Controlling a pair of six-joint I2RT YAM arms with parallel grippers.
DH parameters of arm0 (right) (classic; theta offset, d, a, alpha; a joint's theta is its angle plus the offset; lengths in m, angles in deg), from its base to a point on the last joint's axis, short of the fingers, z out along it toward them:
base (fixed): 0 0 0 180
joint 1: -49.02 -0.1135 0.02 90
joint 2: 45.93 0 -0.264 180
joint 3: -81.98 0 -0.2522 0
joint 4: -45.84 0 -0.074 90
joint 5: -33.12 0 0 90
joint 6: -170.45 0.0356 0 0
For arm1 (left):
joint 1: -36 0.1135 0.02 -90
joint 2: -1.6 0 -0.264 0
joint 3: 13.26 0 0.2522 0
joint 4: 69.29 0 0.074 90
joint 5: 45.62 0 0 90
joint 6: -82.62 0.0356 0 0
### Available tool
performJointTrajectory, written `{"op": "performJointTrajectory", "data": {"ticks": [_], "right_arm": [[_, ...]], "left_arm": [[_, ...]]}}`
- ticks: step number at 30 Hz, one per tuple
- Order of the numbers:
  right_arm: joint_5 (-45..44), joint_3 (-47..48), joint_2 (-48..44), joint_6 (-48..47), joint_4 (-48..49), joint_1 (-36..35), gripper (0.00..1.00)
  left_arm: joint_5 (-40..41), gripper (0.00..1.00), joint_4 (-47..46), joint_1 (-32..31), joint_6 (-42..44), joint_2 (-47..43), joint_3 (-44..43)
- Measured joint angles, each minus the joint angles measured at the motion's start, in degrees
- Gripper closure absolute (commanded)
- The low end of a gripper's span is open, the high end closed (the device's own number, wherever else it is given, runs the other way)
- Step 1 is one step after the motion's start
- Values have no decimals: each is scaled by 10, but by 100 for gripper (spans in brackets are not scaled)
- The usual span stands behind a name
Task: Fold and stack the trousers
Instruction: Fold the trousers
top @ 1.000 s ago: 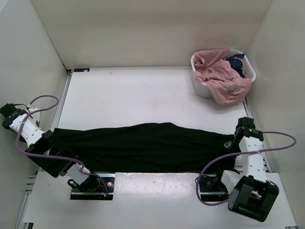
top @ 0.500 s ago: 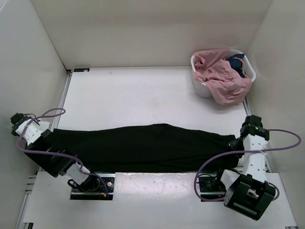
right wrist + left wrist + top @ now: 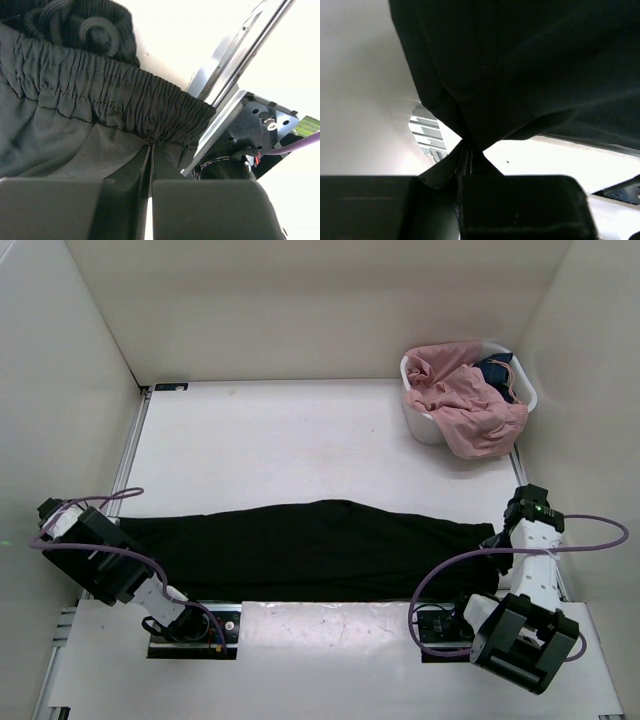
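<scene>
Sideways, the trousers [image 3: 300, 550] lie left-right, waistband rightward, left fingers [image 3: 520, 207] and right fingers [image 3: 210, 210] clamped on their ends.

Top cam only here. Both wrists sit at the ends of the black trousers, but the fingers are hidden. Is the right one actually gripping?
Observer: Yes, the right gripper is shut on the trousers, pinching fabric just below the elastic waistband.
Operator: Left?
Observer: Same: the left gripper is shut on the trousers, and the fabric gathers to a point at the pinch.
Operator: Drawstring loose?
Observer: A ribbed black cord lies bunched beside the waistband; its ends aren't visible.
</scene>
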State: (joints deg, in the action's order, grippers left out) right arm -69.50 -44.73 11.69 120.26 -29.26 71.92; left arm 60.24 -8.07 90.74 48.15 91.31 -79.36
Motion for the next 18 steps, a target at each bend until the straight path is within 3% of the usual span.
{"op": "performJointTrajectory", "data": {"ticks": [8, 9, 12, 13, 15, 18], "right_arm": [[-9, 2, 7, 0, 0, 15, 100], [-10, 2, 9, 0, 0, 15, 100], [-9, 2, 14, -3, -1, 15, 67], [-9, 2, 18, -4, 0, 15, 41], [-10, 2, 25, -10, -1, 15, 31], [-16, 14, 28, -16, -8, 15, 30]], "left_arm": [[8, 86, -13, 15, 1, 21, -24], [9, 76, -13, 15, 1, 22, -26], [16, 59, -16, 17, 5, 28, -26], [18, 49, -17, 17, 7, 29, -24], [20, 48, -16, 19, 12, 29, -17], [21, 47, -13, 21, 15, 28, -15]]}}
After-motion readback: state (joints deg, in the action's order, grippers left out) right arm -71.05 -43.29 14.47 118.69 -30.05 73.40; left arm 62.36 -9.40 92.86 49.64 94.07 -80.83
